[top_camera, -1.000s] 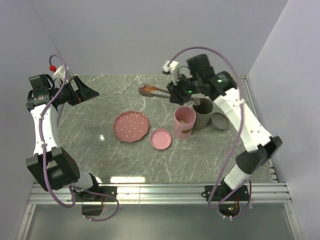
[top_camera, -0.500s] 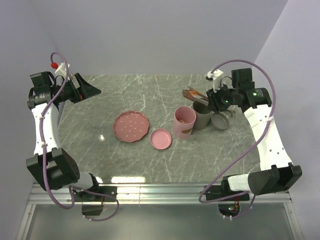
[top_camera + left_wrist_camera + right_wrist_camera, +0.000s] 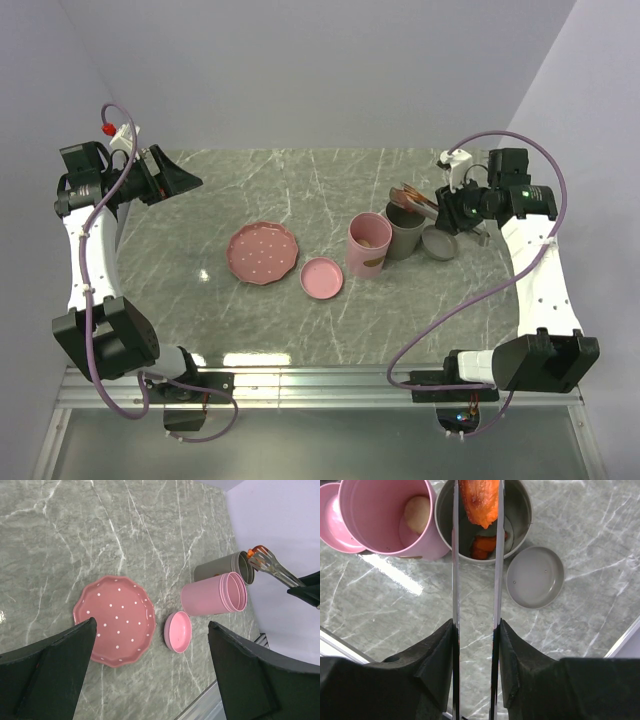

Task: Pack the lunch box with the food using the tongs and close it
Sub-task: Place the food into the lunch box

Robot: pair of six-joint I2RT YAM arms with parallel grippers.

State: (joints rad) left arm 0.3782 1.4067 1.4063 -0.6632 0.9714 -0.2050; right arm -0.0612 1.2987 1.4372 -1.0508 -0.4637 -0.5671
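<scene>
Right claw (image 3: 476,627) squeezes tongs (image 3: 455,555) holding a carrot piece (image 3: 480,500).
It hangs over the rim of the grey cup (image 3: 522,517); lid (image 3: 535,577) at 4 o'clock; left claw (image 3: 150,625) wide open.

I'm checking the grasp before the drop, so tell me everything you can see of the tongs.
The tongs are slim, silver-grey, metal-looking: two thin straight arms, nearly parallel. The right gripper clamps both arms from outside with its black fingers. The tips pinch an orange-red carrot piece above the open grey container, where another orange piece lies. The joined end sticks out past the gripper.
</scene>
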